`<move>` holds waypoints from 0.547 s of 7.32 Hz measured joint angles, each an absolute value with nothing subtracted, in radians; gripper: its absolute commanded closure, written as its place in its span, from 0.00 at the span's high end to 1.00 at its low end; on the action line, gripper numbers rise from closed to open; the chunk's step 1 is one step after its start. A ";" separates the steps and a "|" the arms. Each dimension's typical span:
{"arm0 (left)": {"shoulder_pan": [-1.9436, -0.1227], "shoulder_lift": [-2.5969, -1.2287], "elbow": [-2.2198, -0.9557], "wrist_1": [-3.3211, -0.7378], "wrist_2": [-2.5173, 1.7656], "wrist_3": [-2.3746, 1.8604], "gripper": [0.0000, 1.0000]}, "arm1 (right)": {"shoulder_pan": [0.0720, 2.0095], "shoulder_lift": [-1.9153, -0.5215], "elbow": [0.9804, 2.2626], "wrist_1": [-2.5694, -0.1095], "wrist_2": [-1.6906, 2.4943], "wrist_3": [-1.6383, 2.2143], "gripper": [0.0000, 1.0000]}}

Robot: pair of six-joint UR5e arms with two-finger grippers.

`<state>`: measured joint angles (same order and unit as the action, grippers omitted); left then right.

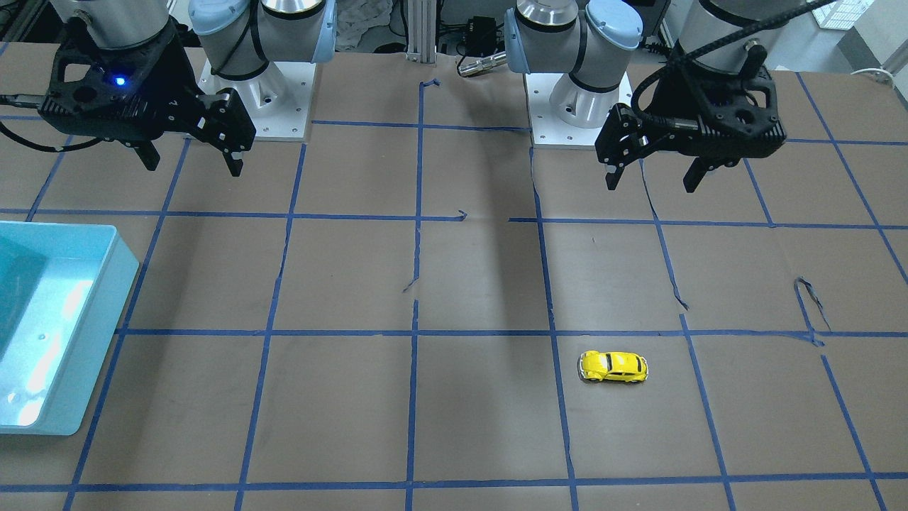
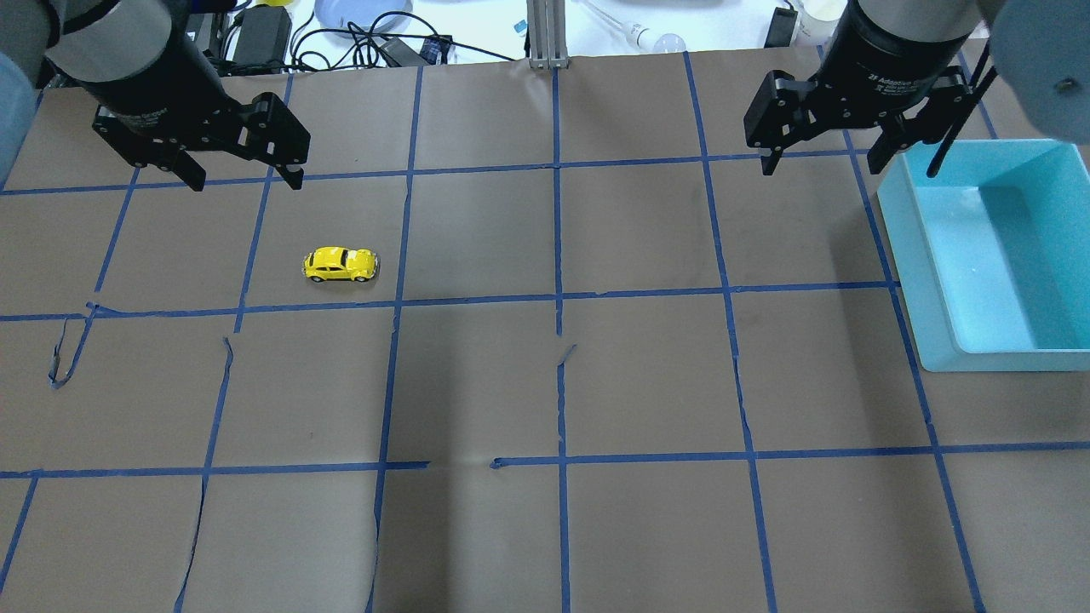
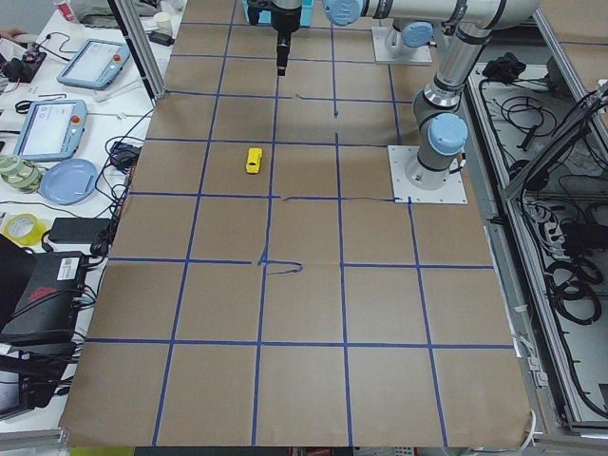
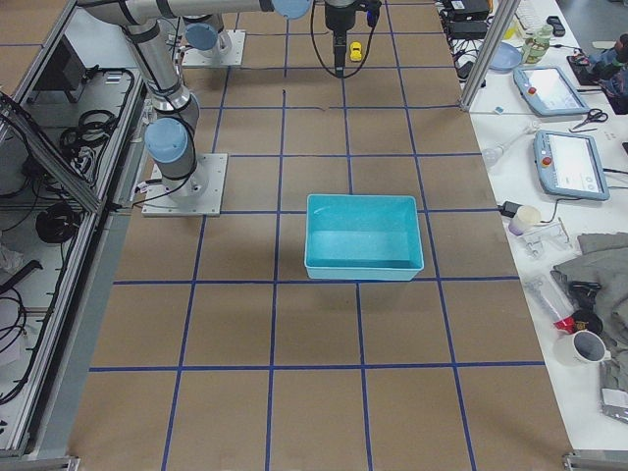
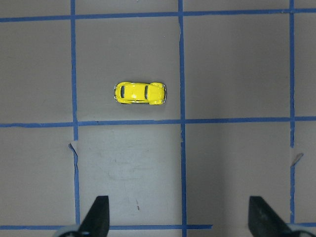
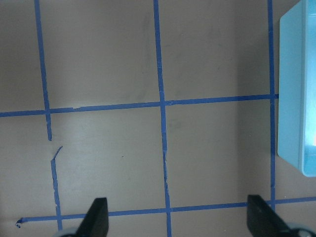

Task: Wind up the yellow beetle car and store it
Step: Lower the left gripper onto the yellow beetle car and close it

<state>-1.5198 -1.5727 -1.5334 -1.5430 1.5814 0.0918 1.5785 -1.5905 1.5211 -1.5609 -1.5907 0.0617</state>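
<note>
Brown papered table [image 2: 647,375] bears glossy yellow beetle car [image 2: 340,264].

Entries, placed from the blue bin:

1. Blue bin [image 6: 297,89]: pale blue plastic. One long wall and two corners show; the rest is cut off by the frame.
2. My right gripper [image 6: 178,219]: two dark fingertips [image 6: 97,217] spread wide, nothing between them. One tip sits near one of the bin's corners, the other well apart from the bin.
3. Table [image 6: 98,54]: covered in brown paper.
4. Blue tape lines [image 6: 159,59]: laid as a grid. One runs just beside the bin's long wall, along it. One cross line reaches that wall.
5. Torn tape [image 6: 53,160]: on the line farthest from the bin, broken, with a strip lying askew.
</note>
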 measured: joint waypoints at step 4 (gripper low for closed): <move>-1.519 -1.767 -1.539 -1.443 1.584 0.579 0.96 | 1.578 -1.589 1.522 -1.561 -1.592 0.063 1.00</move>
<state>-1.5188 -1.7672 -1.5393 -1.4428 1.5836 0.5794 1.5784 -1.5889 1.5217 -1.5611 -1.5918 0.0634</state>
